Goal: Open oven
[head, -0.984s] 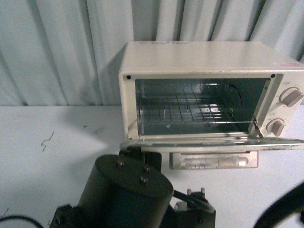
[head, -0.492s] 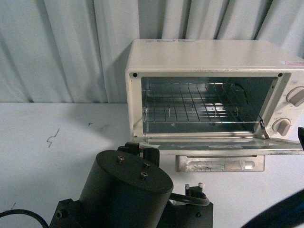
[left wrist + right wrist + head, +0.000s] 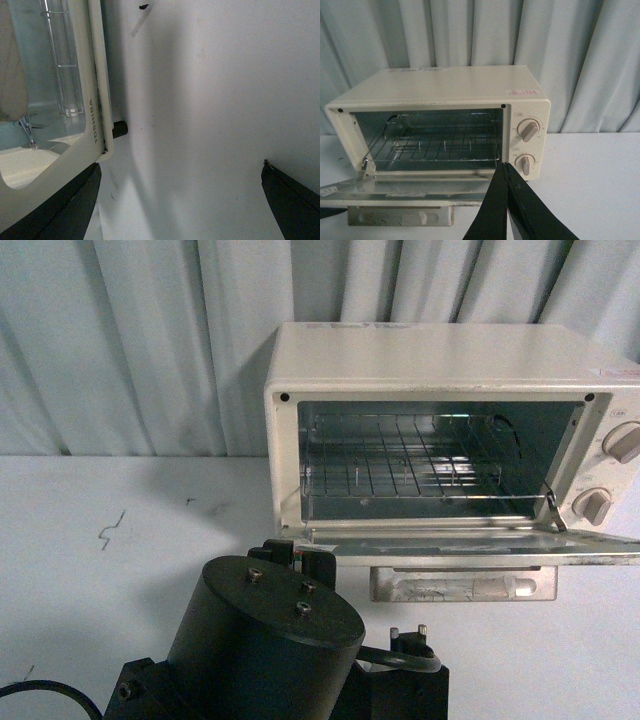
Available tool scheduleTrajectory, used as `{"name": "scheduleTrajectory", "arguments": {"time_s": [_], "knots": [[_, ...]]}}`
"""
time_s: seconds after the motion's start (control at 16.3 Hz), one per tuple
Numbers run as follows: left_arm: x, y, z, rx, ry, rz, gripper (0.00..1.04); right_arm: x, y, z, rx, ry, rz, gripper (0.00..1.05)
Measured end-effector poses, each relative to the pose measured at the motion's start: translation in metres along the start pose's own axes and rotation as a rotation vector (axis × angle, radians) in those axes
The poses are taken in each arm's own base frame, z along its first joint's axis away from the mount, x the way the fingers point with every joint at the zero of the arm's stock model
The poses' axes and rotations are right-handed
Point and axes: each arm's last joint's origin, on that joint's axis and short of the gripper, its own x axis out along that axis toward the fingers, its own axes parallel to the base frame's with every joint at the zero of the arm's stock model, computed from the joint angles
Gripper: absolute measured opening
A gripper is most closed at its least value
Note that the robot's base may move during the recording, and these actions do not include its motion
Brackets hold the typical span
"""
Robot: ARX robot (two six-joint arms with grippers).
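Judged done: oven standing open, door dropped flat just beside the left pincer, spread and empty, and ahead of the right pincer, clenched on nothing; nothing remaining but retreat.
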Motion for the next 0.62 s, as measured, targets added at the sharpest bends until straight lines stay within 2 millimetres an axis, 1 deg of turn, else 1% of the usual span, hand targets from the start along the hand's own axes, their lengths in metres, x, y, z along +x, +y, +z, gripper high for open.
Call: {"name": "scheduleTrajectory", "arguments": {"time_s": [0.55, 0.62], "knots": [[0.000, 0.000, 0.000, 0.000, 0.000, 0.000, 0.98, -0.006, -0.008, 0.002, 0.002, -0.018, 0.002, 0.02], [0.000, 0.000, 0.000, 0.000, -0.001, 0.000, 0.98, -0.009, -0.016, 0.001, -0.001, -0.007, 0.024, 0.02]]}}
